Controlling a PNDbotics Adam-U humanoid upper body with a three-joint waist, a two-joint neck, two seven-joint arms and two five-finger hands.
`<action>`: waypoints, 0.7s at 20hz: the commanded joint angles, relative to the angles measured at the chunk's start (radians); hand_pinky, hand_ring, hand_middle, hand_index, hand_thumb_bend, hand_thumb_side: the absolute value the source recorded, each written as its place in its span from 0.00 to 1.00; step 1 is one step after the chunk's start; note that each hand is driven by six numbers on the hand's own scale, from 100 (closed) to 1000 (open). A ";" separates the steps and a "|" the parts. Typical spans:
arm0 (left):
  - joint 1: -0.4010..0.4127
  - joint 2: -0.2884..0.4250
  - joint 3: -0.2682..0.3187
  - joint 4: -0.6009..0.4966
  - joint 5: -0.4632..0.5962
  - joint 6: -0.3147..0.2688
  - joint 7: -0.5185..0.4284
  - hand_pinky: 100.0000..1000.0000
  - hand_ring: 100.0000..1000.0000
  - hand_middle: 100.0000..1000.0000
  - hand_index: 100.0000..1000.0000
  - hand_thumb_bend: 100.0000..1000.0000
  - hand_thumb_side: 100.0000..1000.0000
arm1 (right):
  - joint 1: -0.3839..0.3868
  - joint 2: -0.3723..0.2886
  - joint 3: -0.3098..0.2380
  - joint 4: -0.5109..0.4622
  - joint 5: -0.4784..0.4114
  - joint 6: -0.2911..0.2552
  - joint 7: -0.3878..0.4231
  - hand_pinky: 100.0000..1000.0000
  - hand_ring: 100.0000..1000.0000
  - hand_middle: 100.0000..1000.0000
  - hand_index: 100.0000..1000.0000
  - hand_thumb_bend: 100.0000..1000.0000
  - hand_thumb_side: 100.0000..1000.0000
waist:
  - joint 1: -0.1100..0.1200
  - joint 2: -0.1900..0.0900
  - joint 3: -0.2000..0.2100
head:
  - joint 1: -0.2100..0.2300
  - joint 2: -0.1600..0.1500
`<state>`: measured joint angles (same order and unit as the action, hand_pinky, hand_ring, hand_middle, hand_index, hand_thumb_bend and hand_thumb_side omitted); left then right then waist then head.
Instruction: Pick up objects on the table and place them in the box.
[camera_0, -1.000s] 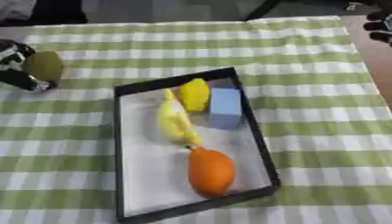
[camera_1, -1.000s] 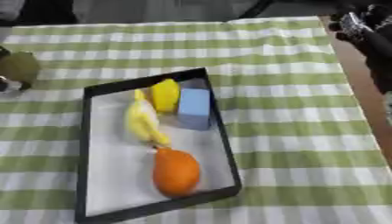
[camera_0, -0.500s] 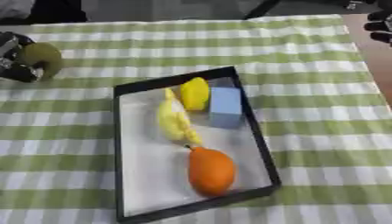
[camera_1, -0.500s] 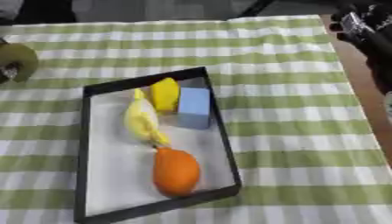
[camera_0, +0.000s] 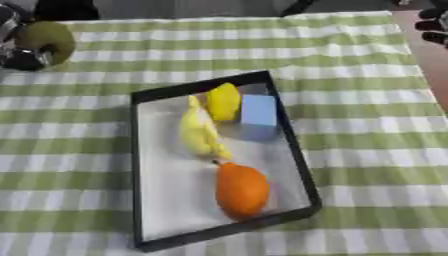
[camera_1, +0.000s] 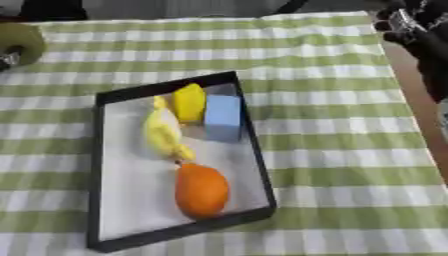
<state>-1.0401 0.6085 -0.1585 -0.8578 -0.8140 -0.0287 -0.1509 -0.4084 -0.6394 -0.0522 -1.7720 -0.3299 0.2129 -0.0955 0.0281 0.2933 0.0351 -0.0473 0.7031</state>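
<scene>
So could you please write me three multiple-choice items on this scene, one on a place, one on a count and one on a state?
1. Where is the blue block?
A. In the box
B. On the cloth
C. In a hand

2. How many things lie in the box?
A. Two
B. Four
C. Six

3. What is the left hand doing?
A. Resting open
B. Holding the green fruit
C. Pressing the box

Answers: 1 A, it stands beside the lemon. 2 B, lemon, block, banana, orange fruit. 3 B, its fingers wrap the fruit at the upper left.
</scene>
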 joint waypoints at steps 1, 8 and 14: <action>-0.054 0.034 -0.042 -0.077 0.033 -0.024 0.002 0.67 0.65 0.55 0.59 0.06 0.00 | -0.012 -0.025 -0.001 -0.007 0.000 0.000 0.005 0.86 0.76 0.67 0.79 0.00 0.43 | 0.002 -0.054 0.004 | -0.012 0.024; -0.063 0.022 -0.241 -0.277 0.156 -0.147 -0.027 0.67 0.64 0.55 0.59 0.04 0.00 | -0.010 -0.027 0.002 -0.004 -0.002 0.000 0.006 0.86 0.76 0.67 0.79 0.00 0.42 | 0.015 -0.084 0.019 | -0.017 0.053; -0.042 0.011 -0.368 -0.445 0.260 -0.250 -0.085 0.67 0.64 0.55 0.59 0.00 0.00 | -0.010 -0.027 0.006 -0.002 0.000 0.001 0.010 0.86 0.76 0.67 0.79 0.00 0.42 | 0.019 -0.094 0.020 | -0.019 0.051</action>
<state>-1.0649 0.5984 -0.5156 -1.2574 -0.5787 -0.2573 -0.2250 -0.4080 -0.6394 -0.0419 -1.7665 -0.3300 0.2167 -0.0908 0.0355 0.2418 0.0556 -0.0653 0.7546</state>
